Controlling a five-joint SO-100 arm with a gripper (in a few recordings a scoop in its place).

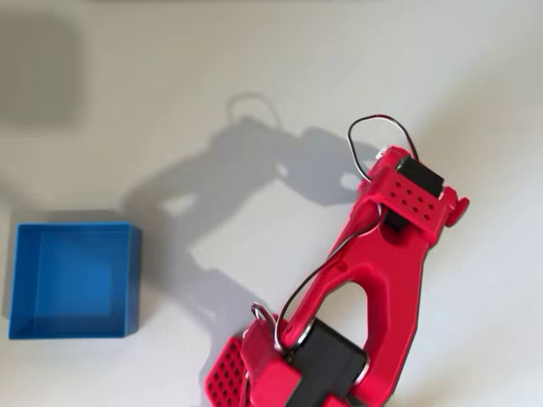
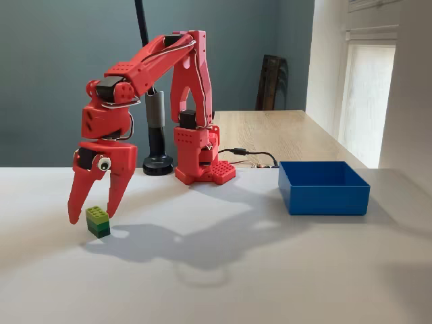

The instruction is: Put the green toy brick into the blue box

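White table (image 2: 283, 270), matte, lit from the left, soft shadows. Dark teal wall (image 2: 61, 67) behind. Wooden tabletop (image 2: 283, 131) beyond the far edge; dark chair back (image 2: 270, 82) against the wall. Bright window (image 2: 368, 94), white frame, right side.

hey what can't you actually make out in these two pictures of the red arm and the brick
- Blue box floor: hidden in the fixed view by its near wall.
- Arm base: cut off by the overhead view's bottom edge.
- Green toy brick: the open gripper straddles it, and whether they touch is unclear.
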